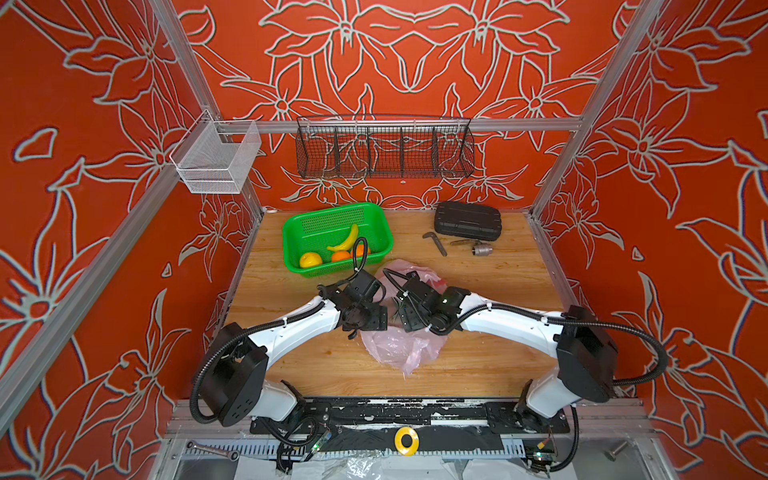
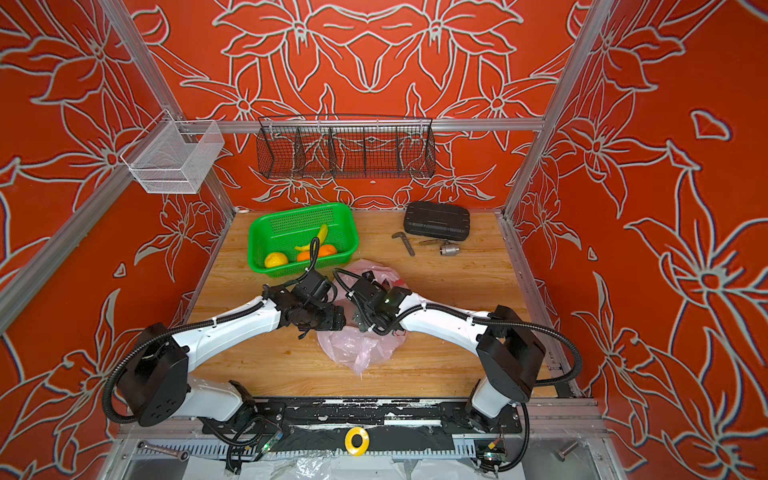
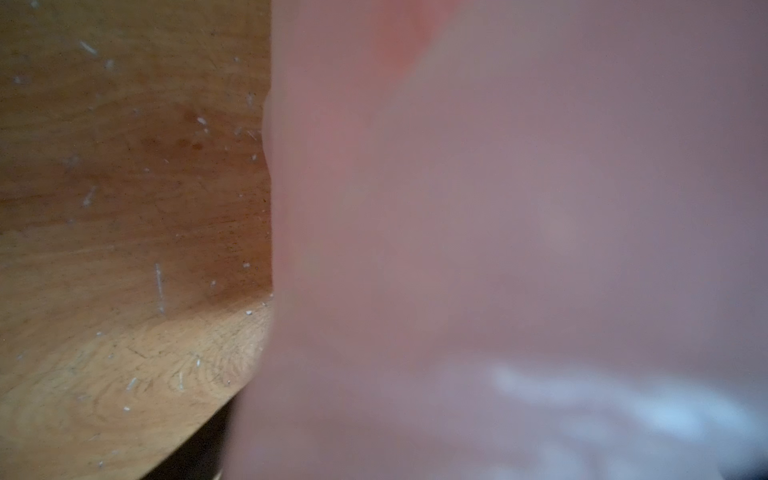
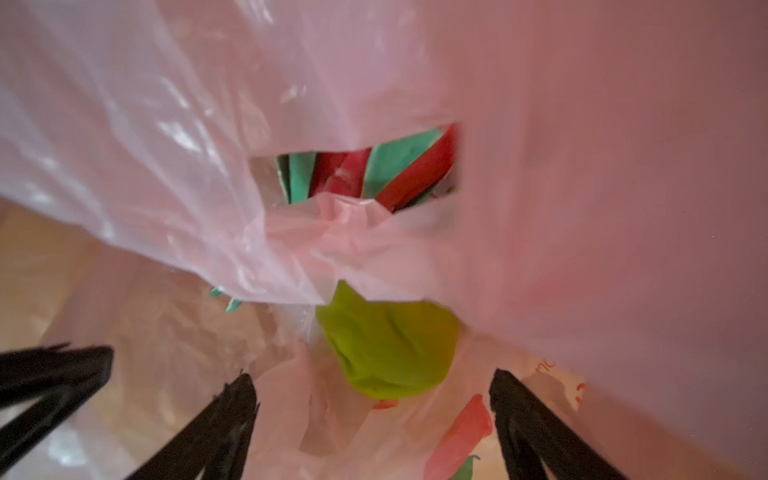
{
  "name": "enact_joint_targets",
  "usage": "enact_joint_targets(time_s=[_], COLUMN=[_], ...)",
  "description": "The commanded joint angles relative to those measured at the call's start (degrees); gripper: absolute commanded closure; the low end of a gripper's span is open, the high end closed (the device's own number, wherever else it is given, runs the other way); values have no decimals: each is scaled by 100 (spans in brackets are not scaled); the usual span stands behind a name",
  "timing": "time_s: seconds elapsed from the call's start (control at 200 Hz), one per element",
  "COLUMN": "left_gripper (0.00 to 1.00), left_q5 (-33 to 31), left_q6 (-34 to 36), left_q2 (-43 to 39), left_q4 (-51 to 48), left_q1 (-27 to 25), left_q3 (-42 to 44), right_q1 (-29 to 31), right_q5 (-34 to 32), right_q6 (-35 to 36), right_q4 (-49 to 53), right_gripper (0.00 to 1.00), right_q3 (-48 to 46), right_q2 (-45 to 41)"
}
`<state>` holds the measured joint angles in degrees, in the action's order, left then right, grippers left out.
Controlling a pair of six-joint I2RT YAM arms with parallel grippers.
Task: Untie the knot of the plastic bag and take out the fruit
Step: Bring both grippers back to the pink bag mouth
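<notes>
The right end effector (image 4: 372,376) gapes open at the mouth of the thin, limp, slippery plastic bag (image 1: 399,349) slumped on the counter (image 1: 478,353) beneath it, where the light, firm green fruit (image 4: 386,349) just ahead looks easiest to pinch, while the left end effector (image 1: 363,318), pressed against the film, cannot be read.

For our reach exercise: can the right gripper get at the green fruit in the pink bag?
Probably yes: the right gripper is open and the green fruit lies just ahead; only a fold of the plastic bag overlaps it.
</notes>
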<state>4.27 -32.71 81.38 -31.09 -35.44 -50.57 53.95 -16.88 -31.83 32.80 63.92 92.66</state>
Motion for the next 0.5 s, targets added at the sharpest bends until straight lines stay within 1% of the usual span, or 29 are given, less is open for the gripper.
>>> enact_joint_targets(time_s=[0.0, 0.095, 0.17, 0.29, 0.455, 0.495], left_gripper=[14, 14, 14, 14, 14, 14], left_q5=[46, 82, 57, -22, -34, -39], left_q6=[-105, -123, -124, -105, -103, -108], left_q2=[-7, -24, -14, -42, -19, -15], left_q4=[48, 92, 77, 59, 77, 85], left_q1=[-77, -113, -136, -132, -132, -131], left_q3=[157, 224, 236, 236, 217, 217], right_q1=[-42, -84, -104, -148, -175, -176], right_q5=[-316, -298, -187, -96, -20, -10], right_q6=[-164, -274, -333, -435, -480, -476], right_q4=[-248, -457, -660, -735, -748, -767], right_gripper=[8, 8, 11, 13, 12, 14], right_q3=[-23, -79, -134, -147, -194, -219], right_q2=[177, 267, 327, 472, 681, 691])
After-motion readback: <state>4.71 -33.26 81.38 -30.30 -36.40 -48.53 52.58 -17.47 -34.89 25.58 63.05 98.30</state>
